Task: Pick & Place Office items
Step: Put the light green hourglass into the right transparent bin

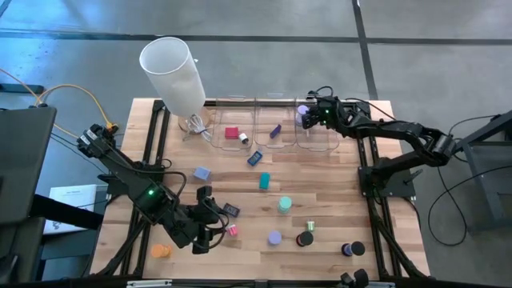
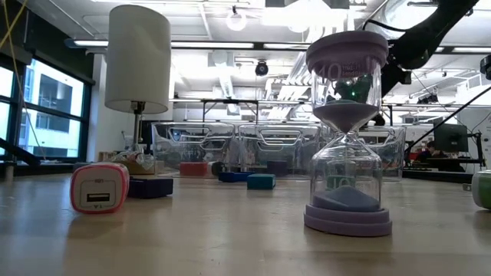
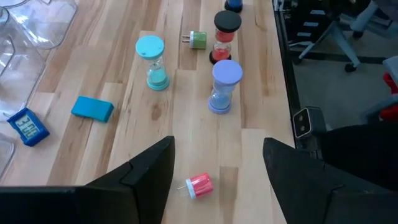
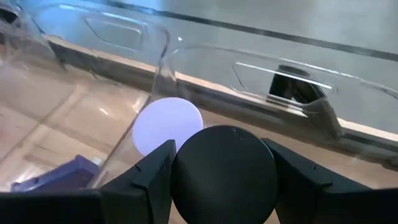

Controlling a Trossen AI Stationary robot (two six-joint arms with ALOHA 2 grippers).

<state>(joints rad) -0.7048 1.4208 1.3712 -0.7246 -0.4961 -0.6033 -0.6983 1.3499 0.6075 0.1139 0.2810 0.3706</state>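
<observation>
A lab or workshop: exposed ceiling ducts [image 2: 230,73], large windows [image 2: 46,115], a butcher-block wooden worktop [image 1: 320,184] on a dark metal frame.

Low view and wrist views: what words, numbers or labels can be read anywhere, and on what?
"10": raised numeral on the top cap of the lavender hourglass timer, low view; smaller lettering beside it is too blurred to read.
Digits on the small blue digital clock, left wrist view: too small to read.
Printed sheet of white paper beside the table: unreadable.
Nothing else legible.
</observation>
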